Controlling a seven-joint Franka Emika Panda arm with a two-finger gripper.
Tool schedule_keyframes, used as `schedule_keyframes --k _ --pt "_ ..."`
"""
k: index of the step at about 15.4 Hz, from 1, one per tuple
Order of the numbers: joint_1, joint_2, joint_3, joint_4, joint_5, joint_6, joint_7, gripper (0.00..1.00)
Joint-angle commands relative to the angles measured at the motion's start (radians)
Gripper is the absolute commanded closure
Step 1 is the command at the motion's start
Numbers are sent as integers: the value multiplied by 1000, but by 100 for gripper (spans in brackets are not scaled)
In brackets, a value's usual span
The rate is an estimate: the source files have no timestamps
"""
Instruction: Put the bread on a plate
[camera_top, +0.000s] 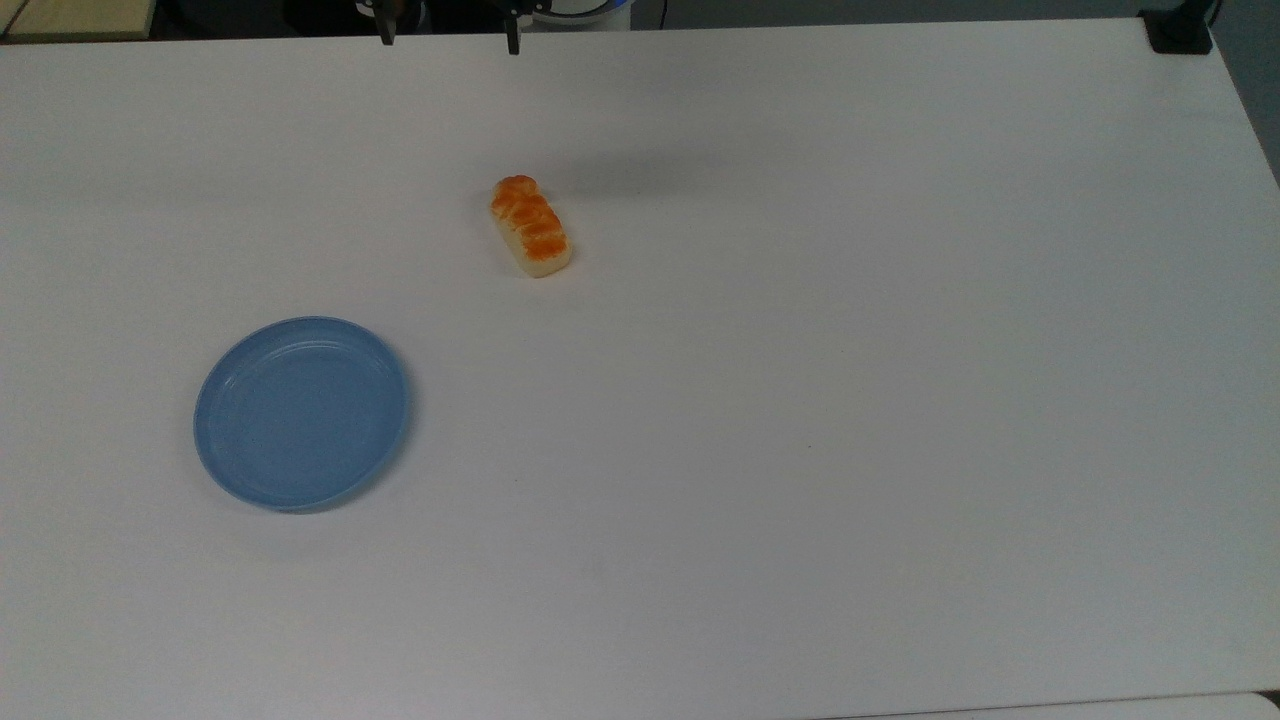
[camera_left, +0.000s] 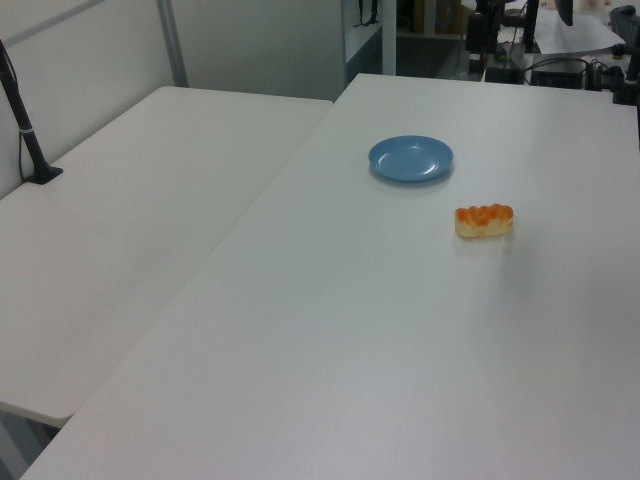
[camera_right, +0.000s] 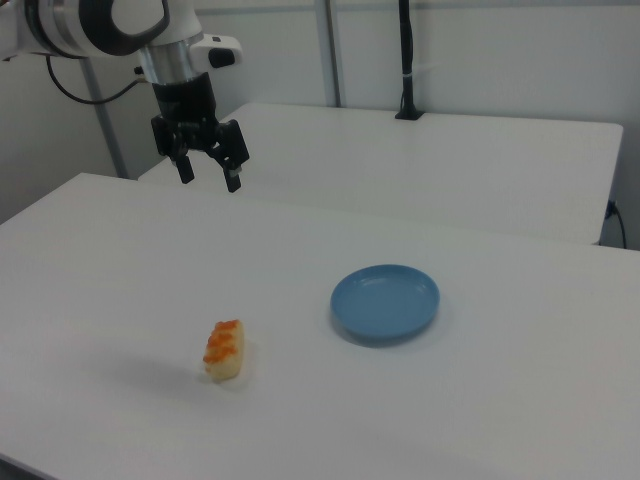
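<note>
The bread (camera_top: 531, 227), a small loaf with an orange-brown top, lies on the white table; it also shows as the bread (camera_left: 484, 220) in the left view and the bread (camera_right: 224, 349) in the right view. The light-blue plate (camera_top: 301, 411) sits bare, apart from it toward the top view's lower left, and appears as the plate (camera_left: 411, 158) and the plate (camera_right: 386, 299). My gripper (camera_right: 208, 178) hangs open high above the table, well clear of the bread. Its two fingertips (camera_top: 386, 40) poke in at the top view's upper edge, the gripper (camera_top: 449, 42) holding nothing.
A second white table (camera_right: 430, 150) adjoins the work table (camera_top: 800, 400). A black post (camera_right: 405, 60) stands on it, and a black clamp (camera_top: 1178, 30) sits at the top view's upper right corner. Monitors and cables (camera_left: 560, 60) lie beyond the table's far end in the left view.
</note>
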Motion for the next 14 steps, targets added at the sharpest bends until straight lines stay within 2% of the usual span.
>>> schedule_keyframes --k 1,14 --pt "1 -15 4 -4 -8 -14 17 0" --pt "7 -21 0 -4 -5 -15 25 0"
